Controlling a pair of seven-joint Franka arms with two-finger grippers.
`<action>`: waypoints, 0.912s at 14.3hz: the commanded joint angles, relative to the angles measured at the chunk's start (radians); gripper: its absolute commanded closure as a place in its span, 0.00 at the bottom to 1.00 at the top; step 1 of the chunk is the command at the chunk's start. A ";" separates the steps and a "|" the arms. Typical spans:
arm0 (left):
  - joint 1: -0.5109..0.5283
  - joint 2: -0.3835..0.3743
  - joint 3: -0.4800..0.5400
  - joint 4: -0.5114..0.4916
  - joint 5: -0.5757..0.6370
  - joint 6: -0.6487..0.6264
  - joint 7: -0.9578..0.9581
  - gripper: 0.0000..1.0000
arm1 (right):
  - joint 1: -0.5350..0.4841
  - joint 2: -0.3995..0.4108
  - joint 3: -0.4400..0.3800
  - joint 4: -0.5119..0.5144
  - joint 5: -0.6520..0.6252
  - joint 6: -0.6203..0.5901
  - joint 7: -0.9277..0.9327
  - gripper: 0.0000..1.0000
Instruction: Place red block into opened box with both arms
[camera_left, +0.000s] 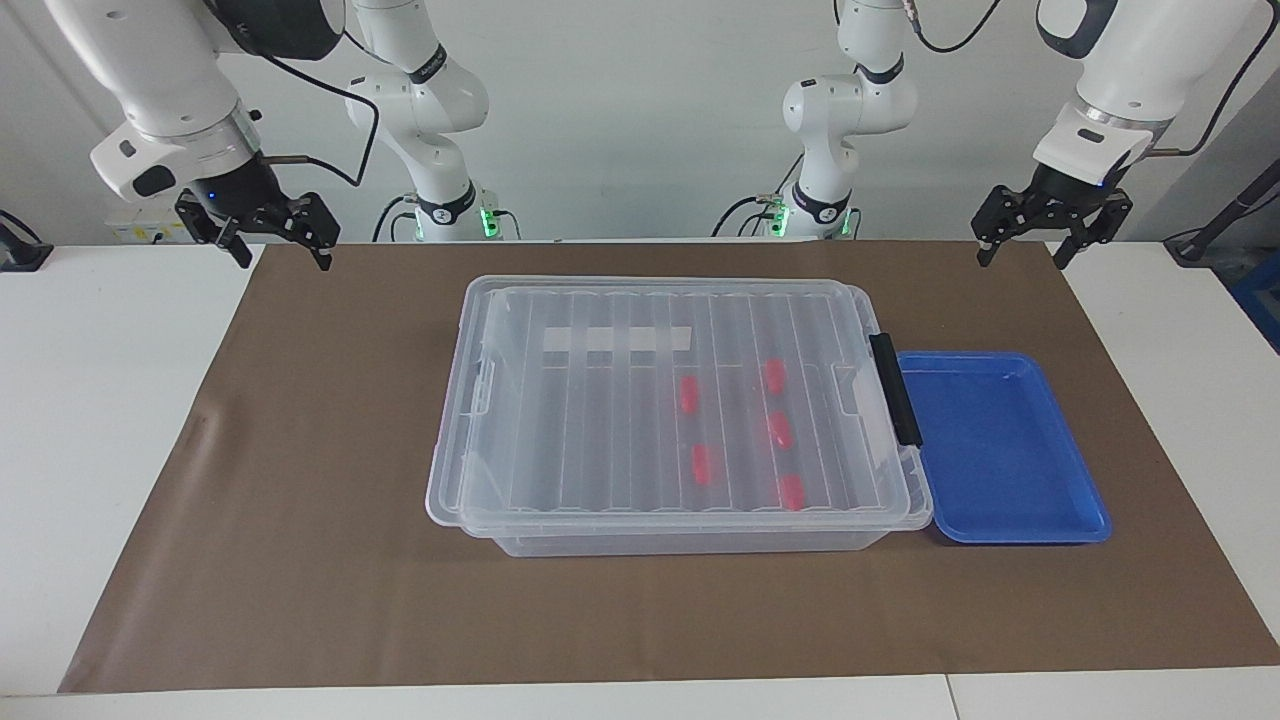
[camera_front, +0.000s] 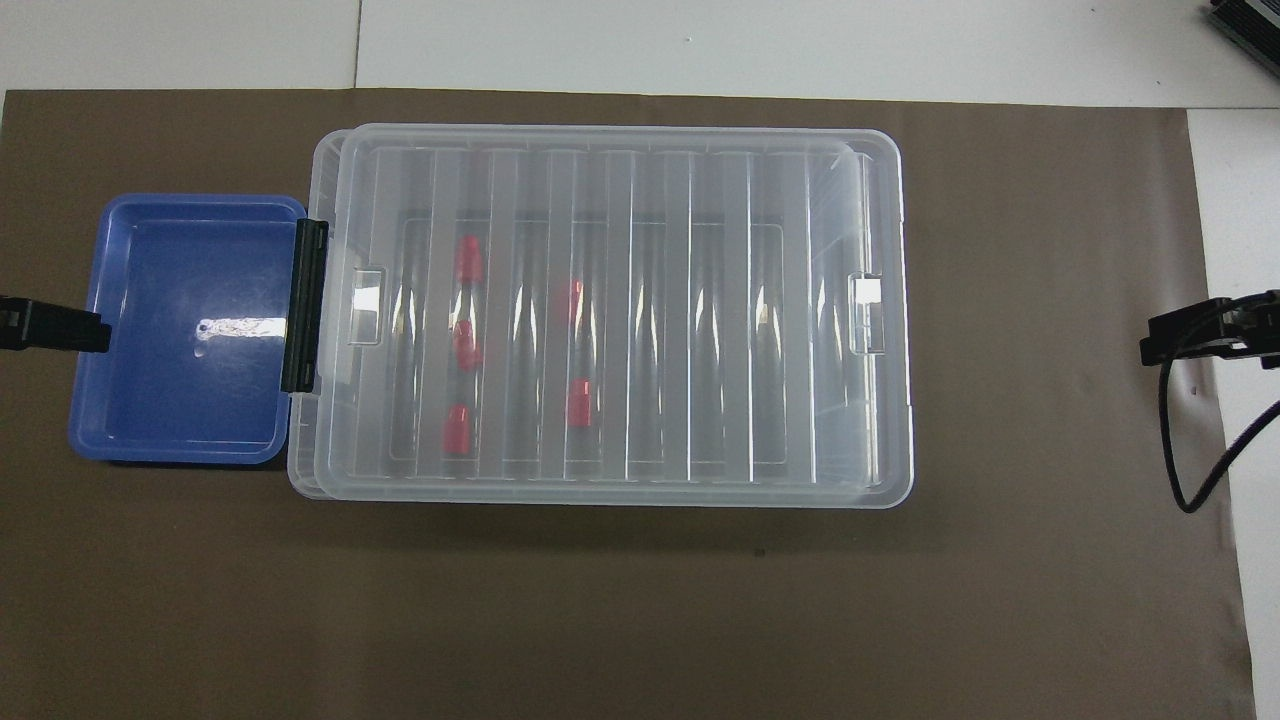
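The box (camera_left: 447, 497) is a large clear bin in the middle of the brown mat, with its ribbed clear lid (camera_left: 600, 420) lying on top. Several red blocks (camera_left: 688, 394) lie inside it, seen through the lid, toward the left arm's end (camera_front: 466, 262). My right gripper (camera_left: 283, 258) hangs open and empty over the mat's edge at the right arm's end, well clear of the box. Over the edge at the other end, my left gripper (camera_left: 1022, 255) is likewise open and empty. Only the grippers' tips show from overhead, the left (camera_front: 55, 328) and the right (camera_front: 1190, 335).
A shallow blue tray (camera_left: 1000, 450) with nothing in it sits against the box's end that carries the black clip handle (camera_left: 893, 390). Bare brown mat (camera_left: 300, 480) surrounds the box, and white table lies outside it.
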 joint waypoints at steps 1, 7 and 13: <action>0.007 -0.010 -0.003 0.004 0.001 -0.021 -0.005 0.00 | -0.002 -0.015 0.006 -0.025 -0.012 0.013 -0.031 0.00; 0.007 -0.010 -0.003 0.004 0.001 -0.021 -0.005 0.00 | 0.001 -0.014 0.015 -0.023 -0.016 0.028 -0.045 0.00; 0.007 -0.010 -0.003 0.004 -0.001 -0.021 -0.005 0.00 | 0.003 -0.012 0.017 -0.023 -0.008 0.062 -0.061 0.00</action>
